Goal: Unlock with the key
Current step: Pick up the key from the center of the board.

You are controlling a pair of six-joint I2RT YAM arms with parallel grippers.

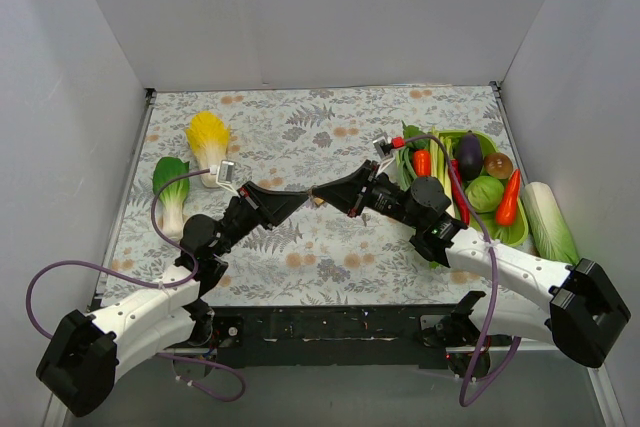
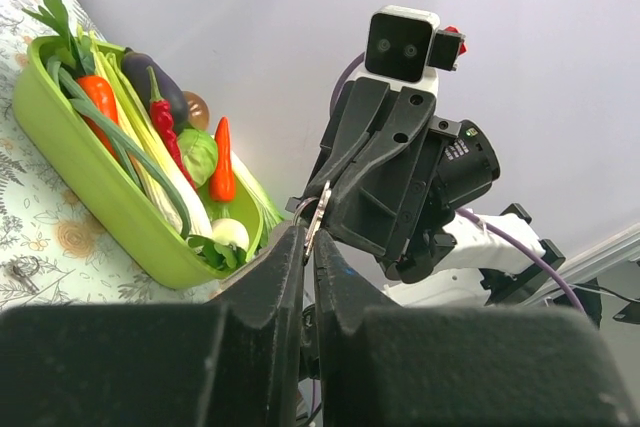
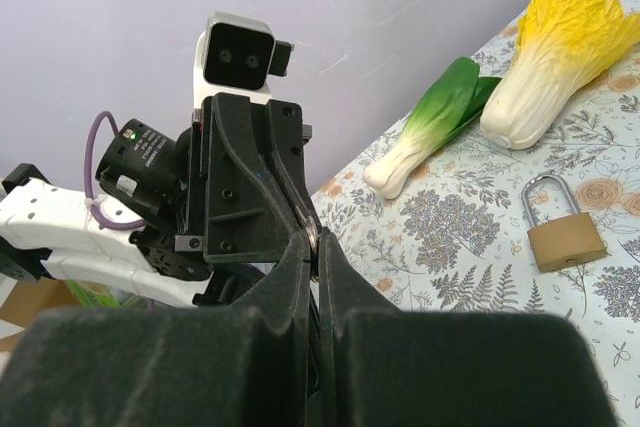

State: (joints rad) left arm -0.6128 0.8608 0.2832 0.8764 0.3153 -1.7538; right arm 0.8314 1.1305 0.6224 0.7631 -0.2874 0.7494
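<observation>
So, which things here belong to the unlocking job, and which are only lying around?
For the job: key, pinched between left gripper and right gripper; padlock, lying untouched.
Lying about: filled green tray; bok choy; yellow cabbage; pale green cabbage beside the tray.

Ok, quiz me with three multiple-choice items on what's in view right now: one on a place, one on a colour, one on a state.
1. Where is the padlock?
A. on the floor
B. on the table, to the right of the yellow cabbage
C. inside a drawer

2. What colour is the tray?
A. green
B. blue
C. white

3. How is the padlock sitting?
A. standing upright
B. lying flat, shackle shut
C. hanging open from a hook

Answers:
1 B: it rests on the patterned cloth well to the right of the yellow cabbage.
2 A: the tray's wall is lime green.
3 B: it lies flat with both shackle legs in the body.
</observation>
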